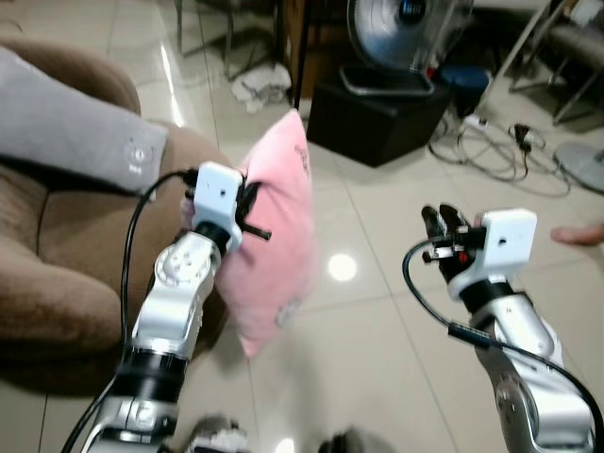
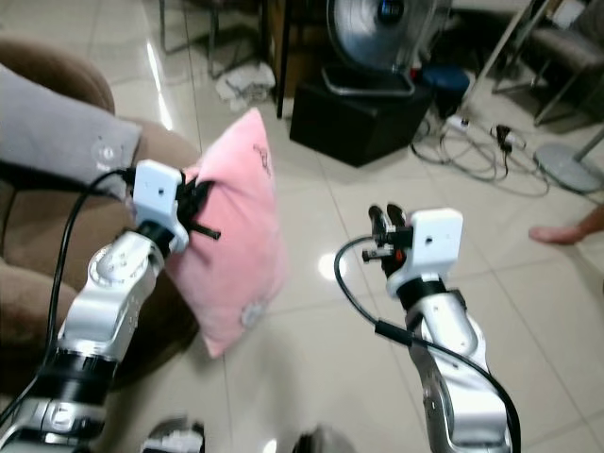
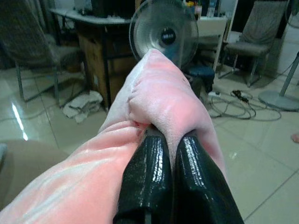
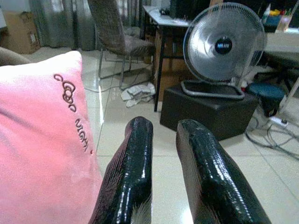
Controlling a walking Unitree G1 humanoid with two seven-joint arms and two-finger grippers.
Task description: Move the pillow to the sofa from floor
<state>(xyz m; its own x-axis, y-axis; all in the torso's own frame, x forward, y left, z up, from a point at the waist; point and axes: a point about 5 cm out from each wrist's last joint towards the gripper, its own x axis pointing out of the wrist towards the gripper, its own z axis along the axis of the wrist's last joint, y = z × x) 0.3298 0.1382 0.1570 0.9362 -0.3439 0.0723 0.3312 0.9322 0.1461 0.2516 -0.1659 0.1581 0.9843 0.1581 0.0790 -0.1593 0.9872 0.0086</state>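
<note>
A pink pillow (image 1: 280,241) with dark stitched lettering hangs upright above the tiled floor, beside the arm of the brown sofa (image 1: 57,293). My left gripper (image 1: 251,206) is shut on the pillow's edge; in the left wrist view the pink fabric (image 3: 163,102) bunches between the two black fingers (image 3: 149,163). My right gripper (image 1: 444,225) hovers to the right of the pillow, clear of it, open with a narrow gap and holding nothing. The right wrist view shows the pillow (image 4: 42,140) beside its fingers (image 4: 135,158).
A grey cushion (image 1: 66,127) lies on the sofa. Beyond the pillow stand a black box (image 1: 373,118) with a fan (image 1: 401,33) on it, a white cloth (image 1: 264,90) and loose cables (image 1: 500,146). A person's foot (image 1: 578,234) is at the right edge.
</note>
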